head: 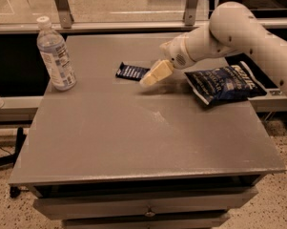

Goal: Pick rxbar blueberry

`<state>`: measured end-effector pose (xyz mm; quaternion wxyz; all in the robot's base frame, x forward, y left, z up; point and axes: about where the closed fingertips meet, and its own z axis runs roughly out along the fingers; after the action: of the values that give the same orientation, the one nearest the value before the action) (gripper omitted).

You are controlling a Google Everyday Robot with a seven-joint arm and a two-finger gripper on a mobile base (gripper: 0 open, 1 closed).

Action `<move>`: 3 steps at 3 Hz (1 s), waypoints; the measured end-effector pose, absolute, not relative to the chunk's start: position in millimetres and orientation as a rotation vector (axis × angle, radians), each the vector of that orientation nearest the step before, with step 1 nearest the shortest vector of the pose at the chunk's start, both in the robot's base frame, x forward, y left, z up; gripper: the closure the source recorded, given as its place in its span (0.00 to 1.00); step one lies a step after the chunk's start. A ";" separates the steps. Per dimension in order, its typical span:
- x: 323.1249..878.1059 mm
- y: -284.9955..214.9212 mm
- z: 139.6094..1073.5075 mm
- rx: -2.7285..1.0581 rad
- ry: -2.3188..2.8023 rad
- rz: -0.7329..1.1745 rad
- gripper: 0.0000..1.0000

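The rxbar blueberry [130, 71] is a small flat dark navy wrapper with white lettering, lying on the grey table [133, 137] at the back middle. My gripper [154, 75] hangs from the white arm that reaches in from the right. Its cream fingertips sit just right of the bar's right end, a little above the table, close to the bar. It holds nothing that I can see.
A clear water bottle [56, 54] with a white cap stands at the table's back left. A larger crinkled blue chip bag [222, 84] lies at the back right, under the arm. A metal rail runs behind the table.
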<state>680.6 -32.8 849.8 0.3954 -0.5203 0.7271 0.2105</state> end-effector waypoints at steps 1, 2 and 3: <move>680.3 -16.4 838.4 -1.311 1.822 0.560 0.00; 679.3 -1.7 832.8 -1.305 1.803 0.591 0.00; 678.1 9.9 831.7 -1.290 1.806 0.617 0.17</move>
<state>678.1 9.9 831.7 0.4070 -0.5116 0.7160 0.2446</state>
